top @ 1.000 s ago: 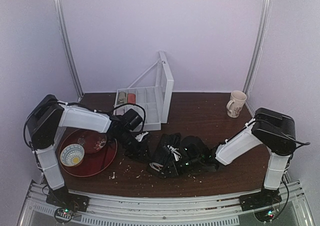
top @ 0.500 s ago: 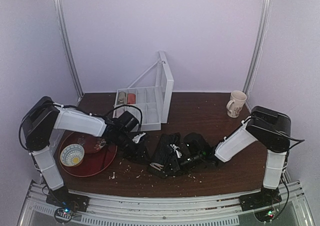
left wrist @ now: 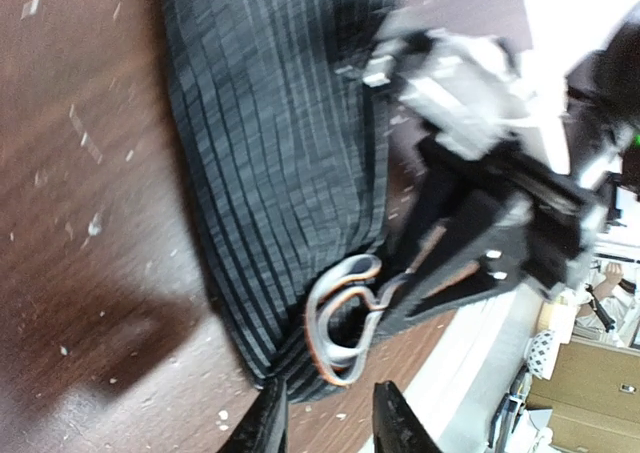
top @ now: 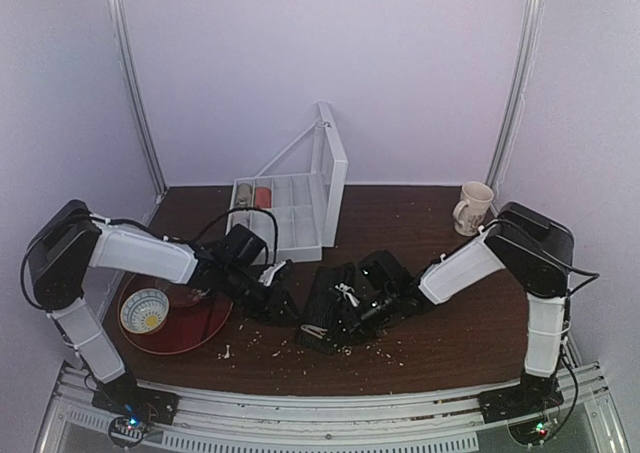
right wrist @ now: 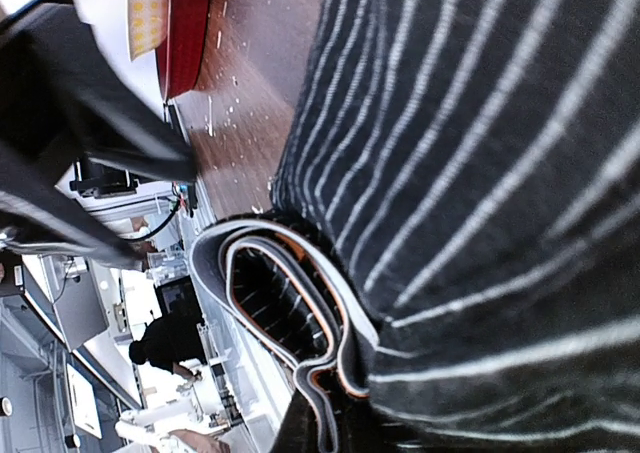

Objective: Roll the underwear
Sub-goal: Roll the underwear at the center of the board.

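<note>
The underwear (top: 335,308) lies on the brown table as a dark pinstriped bundle, partly rolled, with a pale orange-edged waistband looped at its near end (left wrist: 345,323). My left gripper (top: 277,295) sits just left of it; in the left wrist view its fingertips (left wrist: 268,425) stand apart with nothing between them, short of the fabric's edge. My right gripper (top: 372,308) presses in from the right, shut on the underwear beside the waistband loop (right wrist: 290,303). Striped cloth (right wrist: 480,173) fills the right wrist view and hides that gripper's fingers.
A red tray (top: 205,325) holding a patterned bowl (top: 146,309) sits at the left, under the left arm. A clear compartment box (top: 290,213) with its lid raised stands behind. A mug (top: 472,208) is at the back right. Crumbs (top: 270,343) dot the table near the front rail.
My left gripper's jaws have spread wider and its arm has sunk lower and leftward. The right arm has reached further in, shifting the bundle slightly left and away.
</note>
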`<state>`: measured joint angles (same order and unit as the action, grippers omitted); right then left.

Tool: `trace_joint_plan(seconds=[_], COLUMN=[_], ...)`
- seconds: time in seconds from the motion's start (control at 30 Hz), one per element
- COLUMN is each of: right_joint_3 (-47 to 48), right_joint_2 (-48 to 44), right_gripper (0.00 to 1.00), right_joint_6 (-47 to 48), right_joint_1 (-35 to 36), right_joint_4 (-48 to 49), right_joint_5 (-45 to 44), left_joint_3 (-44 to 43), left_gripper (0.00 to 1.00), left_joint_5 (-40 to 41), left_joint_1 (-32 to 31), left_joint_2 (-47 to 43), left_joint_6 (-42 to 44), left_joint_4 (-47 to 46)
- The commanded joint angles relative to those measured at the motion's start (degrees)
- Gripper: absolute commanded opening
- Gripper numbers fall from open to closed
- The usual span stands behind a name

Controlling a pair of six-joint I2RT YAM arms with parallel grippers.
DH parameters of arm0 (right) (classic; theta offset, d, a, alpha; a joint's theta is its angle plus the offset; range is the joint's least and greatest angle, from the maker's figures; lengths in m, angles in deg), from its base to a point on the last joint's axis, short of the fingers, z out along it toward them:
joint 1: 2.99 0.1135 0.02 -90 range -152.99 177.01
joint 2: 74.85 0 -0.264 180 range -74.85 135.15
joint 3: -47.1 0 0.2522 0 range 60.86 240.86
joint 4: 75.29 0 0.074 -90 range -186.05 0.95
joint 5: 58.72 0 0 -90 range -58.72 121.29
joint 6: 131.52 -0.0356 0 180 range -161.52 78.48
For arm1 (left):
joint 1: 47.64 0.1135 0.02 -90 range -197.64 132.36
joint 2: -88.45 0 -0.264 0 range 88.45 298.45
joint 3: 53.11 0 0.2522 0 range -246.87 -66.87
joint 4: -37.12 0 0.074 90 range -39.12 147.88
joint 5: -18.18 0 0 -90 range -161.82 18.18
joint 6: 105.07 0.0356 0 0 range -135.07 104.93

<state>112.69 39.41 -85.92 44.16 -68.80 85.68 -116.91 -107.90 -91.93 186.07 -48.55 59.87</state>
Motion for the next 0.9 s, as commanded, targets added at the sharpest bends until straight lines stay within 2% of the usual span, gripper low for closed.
trace_joint_plan(seconds=[0.0, 0.43, 0.7, 0.87], right_joint_3=[2.6, 9.5, 12.1, 13.3], right_joint_2=[2.4, 2.7, 3.3, 3.7], right_gripper=[0.00, 0.00, 0.00, 0.00], right_joint_6=[6.1, 11.3, 12.8, 13.4], right_joint_1=[-1.4, -1.7, -1.7, -1.7], right_joint_4=[-14.5, -25.2, -28.8, -30.4], right_joint_5=[-0.6, -1.1, -0.9, -1.0], left_joint_3=[1.3, 6.2, 9.1, 7.9], left_gripper=[0.42, 0.45, 0.47, 0.47], left_joint_5=[-0.8, -5.3, -8.7, -8.7], left_joint_1=[0.5, 0.5, 0.4, -1.0], left_joint_2=[-2.4, 1.9, 3.3, 5.1], left_joint_6=[0.5, -0.5, -3.5, -2.6], left_joint_4=[-6.0, -14.4, -24.6, -24.0])
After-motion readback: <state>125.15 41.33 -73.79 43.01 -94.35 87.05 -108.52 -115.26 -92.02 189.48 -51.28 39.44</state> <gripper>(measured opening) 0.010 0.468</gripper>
